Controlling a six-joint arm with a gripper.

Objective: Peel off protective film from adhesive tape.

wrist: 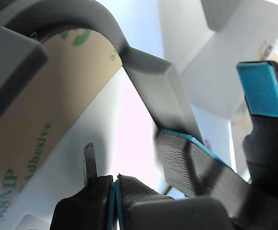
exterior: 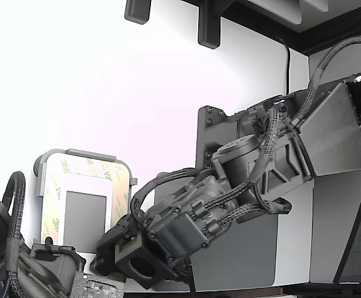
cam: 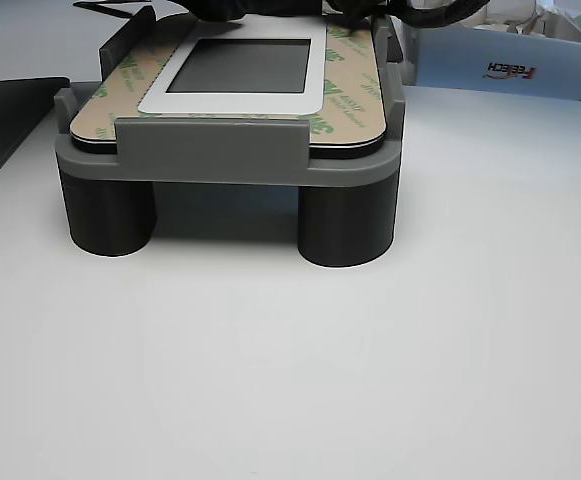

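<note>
Tan paper film (cam: 345, 95), green 3M print, lying flat as a border on the tape (exterior: 121, 186) around a small grey rectangle (cam: 245, 65), all seated in a light grey tray (cam: 210, 150) on stubby legs at the exterior view's left. Thin, light, floppy, tear-prone; best pinched at a lifted corner or strip end, then pulled low and slow. Gripper (wrist: 201, 115) just beside the tray rim, blue-padded fingers (wrist: 261, 88) apart, nothing held. Probably no corner lifted yet; too close to tell.
</note>
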